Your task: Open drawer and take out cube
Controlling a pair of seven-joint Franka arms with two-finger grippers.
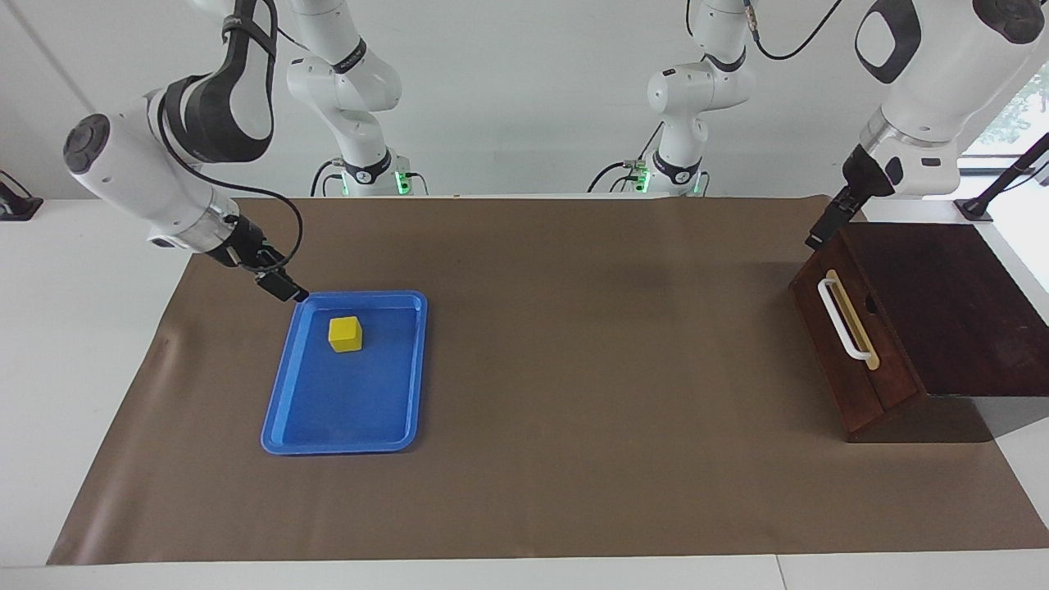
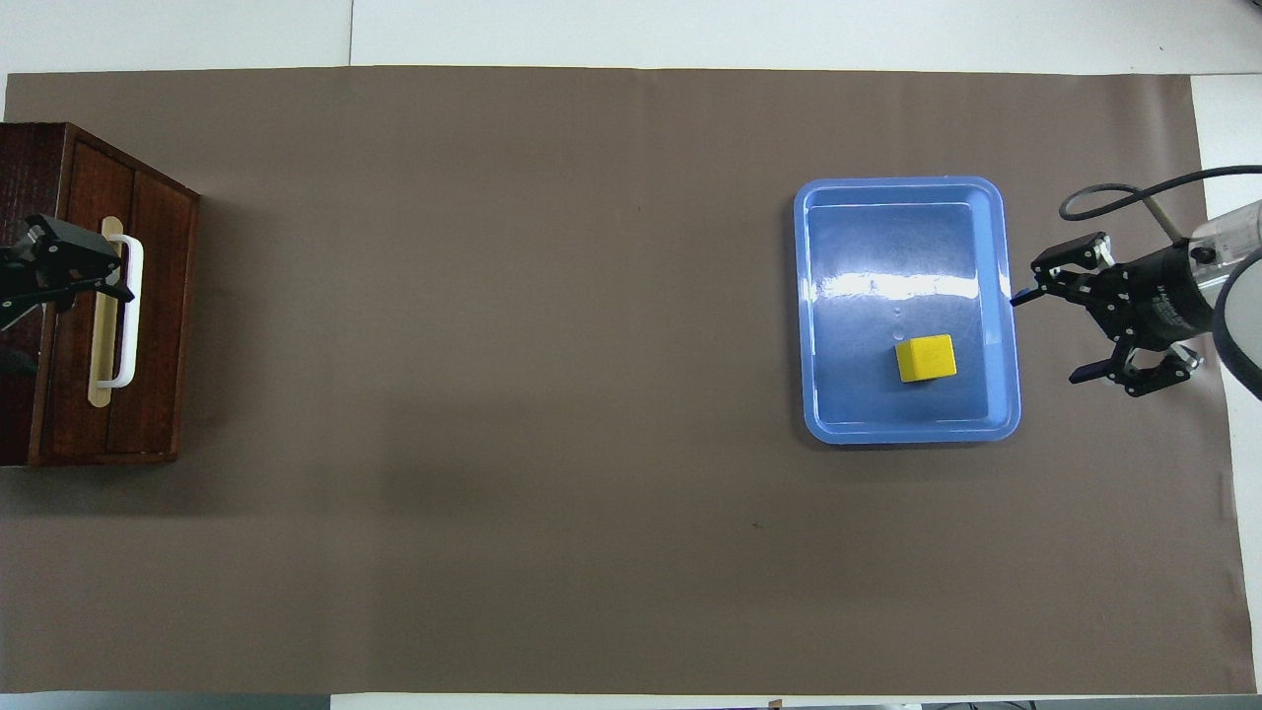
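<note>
- A plain white wall [image 1: 524,98] fills the upper frame.
- A window [image 1: 1020,115] glows at upper right.
- A brown mat [image 1: 574,369] covers the white worktop [image 1: 82,393].

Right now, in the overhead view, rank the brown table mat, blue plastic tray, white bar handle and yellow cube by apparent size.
1. Brown table mat, by far the largest.
2. Blue plastic tray.
3. White bar handle, long but thin.
4. Small yellow cube, lying in the tray.
</note>
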